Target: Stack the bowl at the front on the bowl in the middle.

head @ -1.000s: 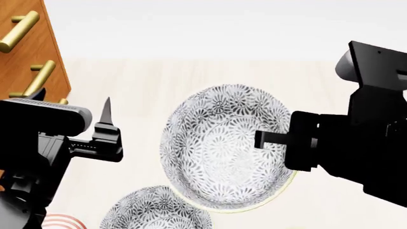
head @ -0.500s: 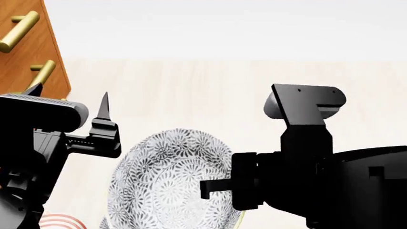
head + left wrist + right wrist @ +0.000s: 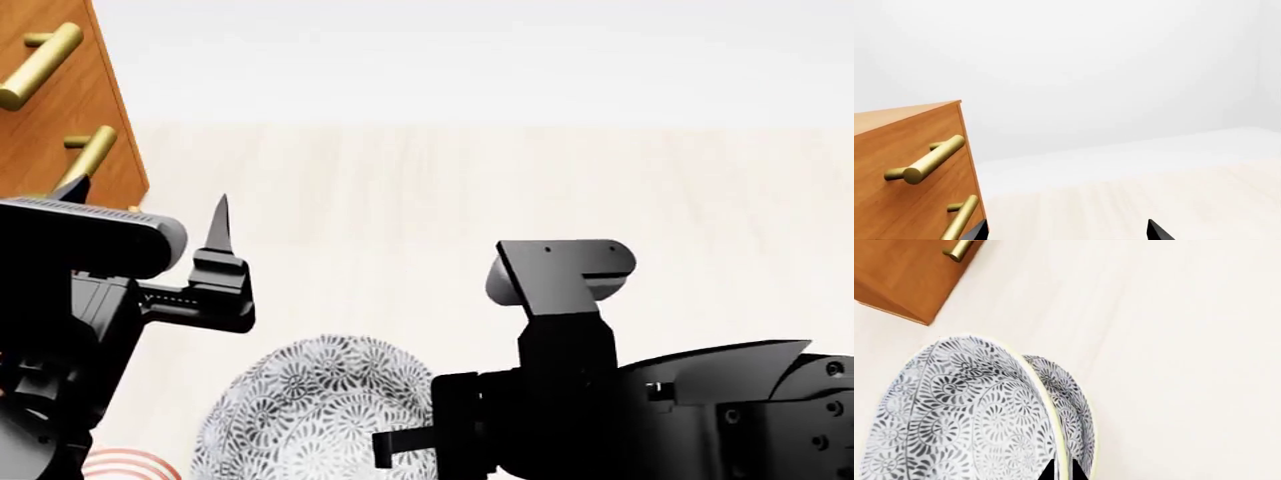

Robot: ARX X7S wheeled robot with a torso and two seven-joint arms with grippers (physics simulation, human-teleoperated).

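The right gripper [image 3: 400,440] is pinching the rim of the patterned bowl [image 3: 314,415], with one finger on each side of the edge. It is holding the bowl tipped up on its side, low at the front of the head view. In the right wrist view a second patterned bowl [image 3: 1071,405] is sitting just behind the held one. The left gripper [image 3: 147,215] is staying spread wide and holding nothing, up beside the wooden drawers [image 3: 60,110] with gold handles [image 3: 40,65]. A red ringed thing [image 3: 127,465] is peeking out at the bottom.
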